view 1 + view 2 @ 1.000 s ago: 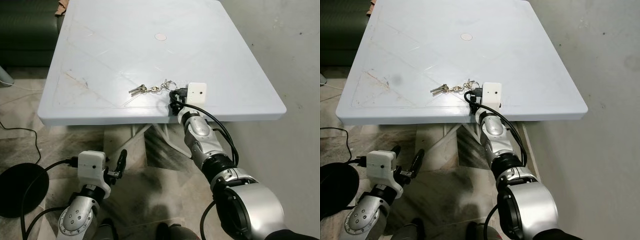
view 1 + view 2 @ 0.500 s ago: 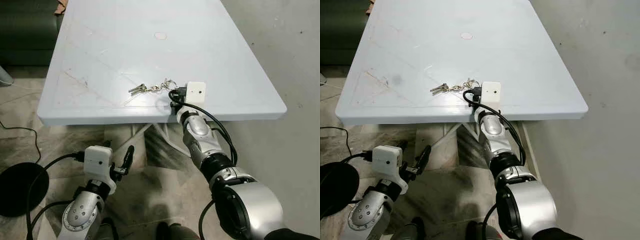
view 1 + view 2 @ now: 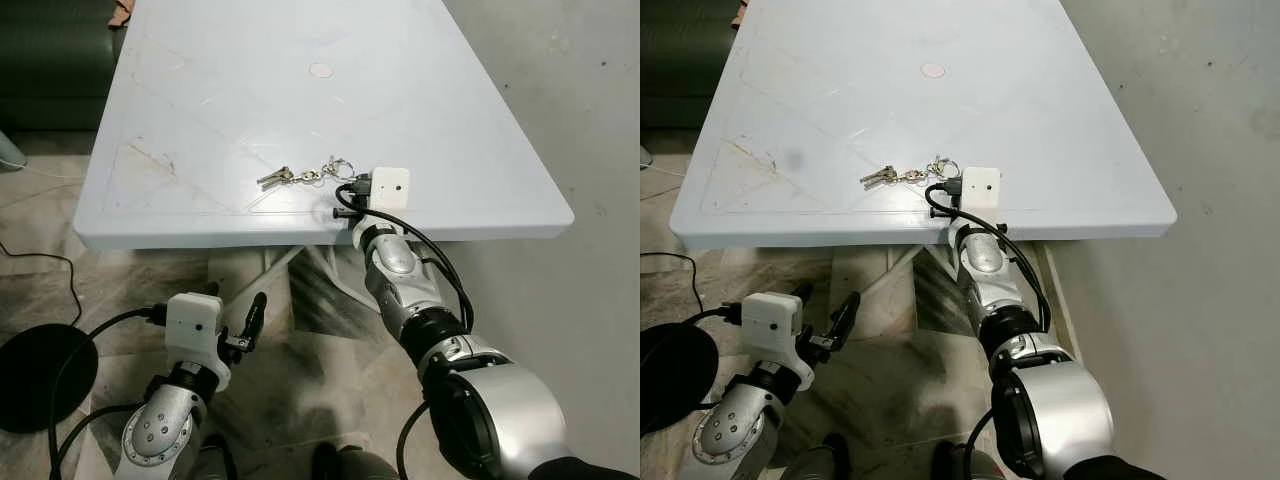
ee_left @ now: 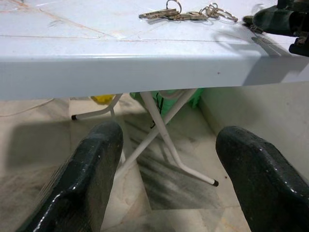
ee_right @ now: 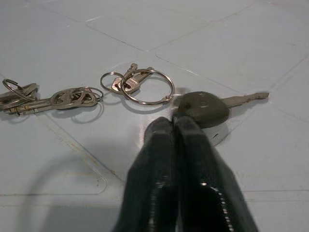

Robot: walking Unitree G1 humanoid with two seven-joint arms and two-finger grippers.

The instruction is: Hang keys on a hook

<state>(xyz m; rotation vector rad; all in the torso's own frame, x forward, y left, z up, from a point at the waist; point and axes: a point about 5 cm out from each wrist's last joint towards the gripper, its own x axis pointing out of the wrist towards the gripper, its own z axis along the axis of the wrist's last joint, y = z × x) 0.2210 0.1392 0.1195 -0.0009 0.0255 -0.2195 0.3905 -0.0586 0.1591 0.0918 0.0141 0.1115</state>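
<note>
1. My right gripper [image 5: 186,126] has its fingers pressed together at the black key head [image 5: 202,108]; I can't quite tell if they're pinching it.
2. The keys [image 3: 305,176] lie flat on the table [image 3: 200,100] near its front edge: light, hard, slippery, loosely chained. I'd grab the big ring [image 5: 147,86].
3. My left gripper [image 4: 164,159] hangs wide open just off the table's front edge, holding nothing.

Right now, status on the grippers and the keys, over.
Right gripper shut, tips at the black-headed key. Keys flat on table, not lifted. Left gripper open, just off the table's front edge.
</note>
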